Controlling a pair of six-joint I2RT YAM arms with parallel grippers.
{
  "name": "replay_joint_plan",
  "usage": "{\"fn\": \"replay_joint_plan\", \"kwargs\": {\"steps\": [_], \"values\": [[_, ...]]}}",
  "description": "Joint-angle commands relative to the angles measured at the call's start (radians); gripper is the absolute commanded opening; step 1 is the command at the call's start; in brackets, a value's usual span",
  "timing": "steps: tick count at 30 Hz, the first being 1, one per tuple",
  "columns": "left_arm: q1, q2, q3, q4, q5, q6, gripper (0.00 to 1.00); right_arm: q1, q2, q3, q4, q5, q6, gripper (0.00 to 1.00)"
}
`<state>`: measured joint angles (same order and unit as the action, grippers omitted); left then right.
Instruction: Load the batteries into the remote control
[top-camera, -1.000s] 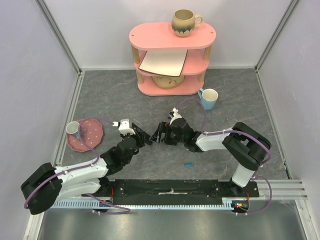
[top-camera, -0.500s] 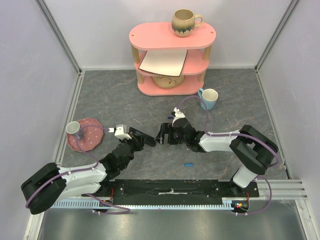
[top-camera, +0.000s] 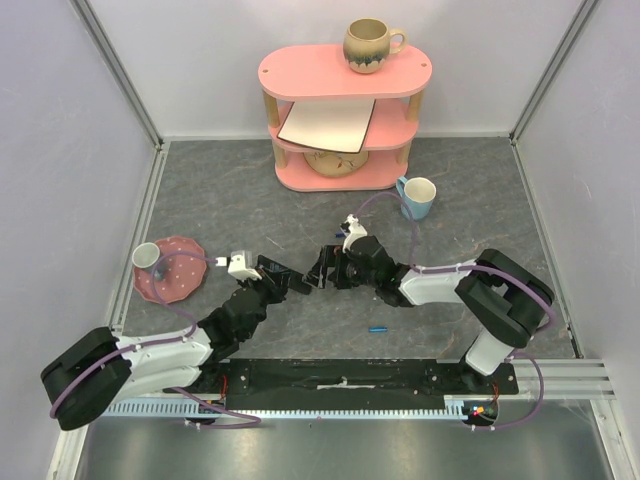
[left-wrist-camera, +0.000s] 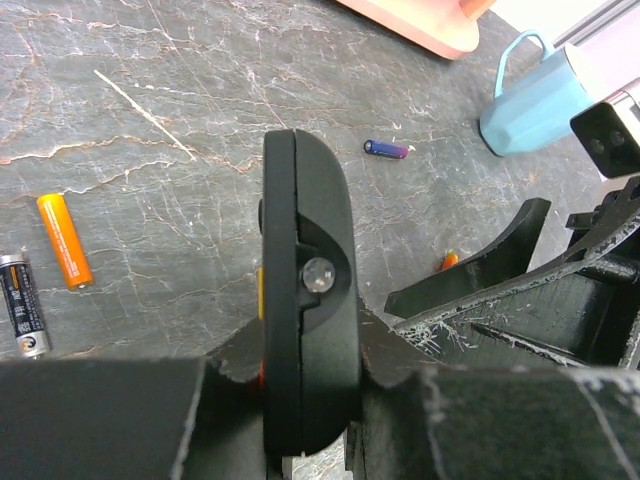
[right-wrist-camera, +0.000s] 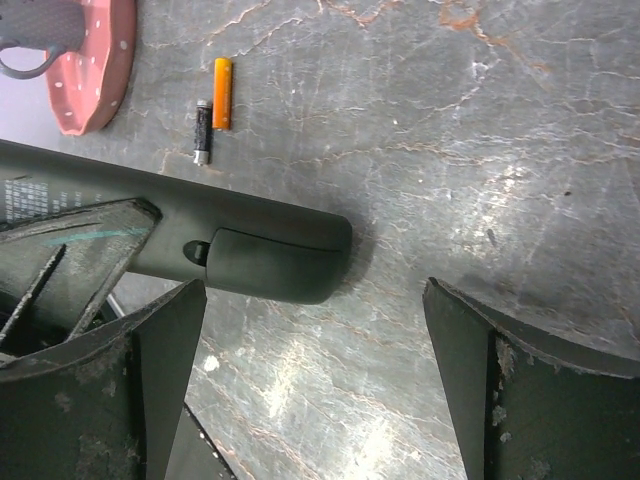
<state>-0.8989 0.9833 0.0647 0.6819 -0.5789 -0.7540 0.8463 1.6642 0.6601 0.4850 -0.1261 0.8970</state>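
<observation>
Left jaws: closed on the near end of the remote control, which is held on edge and points away over the grey surface. Right jaws: spread wide, gripping nothing, with the remote's rounded end just at their gap. A purple battery lies on the surface beyond the remote, near a blue mug. An orange cell and a black cell lie together on the remote's other side.

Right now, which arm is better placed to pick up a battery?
Right: the right gripper is open and holds nothing, while the left gripper is shut on the remote control, so it seems busy.
</observation>
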Motion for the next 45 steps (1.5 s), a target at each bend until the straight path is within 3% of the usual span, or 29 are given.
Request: {"fn": "replay_joint_plan", "kwargs": {"steps": [1, 14, 45], "values": [[-0.005, -0.003, -0.034, -0.136, -0.030, 0.015, 0.02, -0.003, 0.020, 0.055, 0.052, -0.046, 0.008, 0.98], [-0.006, 0.009, -0.014, -0.163, -0.041, 0.018, 0.02, -0.003, 0.107, 0.090, 0.098, -0.058, 0.065, 0.97], [-0.006, 0.000, -0.016, -0.165, -0.041, 0.019, 0.02, -0.003, 0.143, 0.041, 0.153, -0.037, 0.117, 0.94]]}}
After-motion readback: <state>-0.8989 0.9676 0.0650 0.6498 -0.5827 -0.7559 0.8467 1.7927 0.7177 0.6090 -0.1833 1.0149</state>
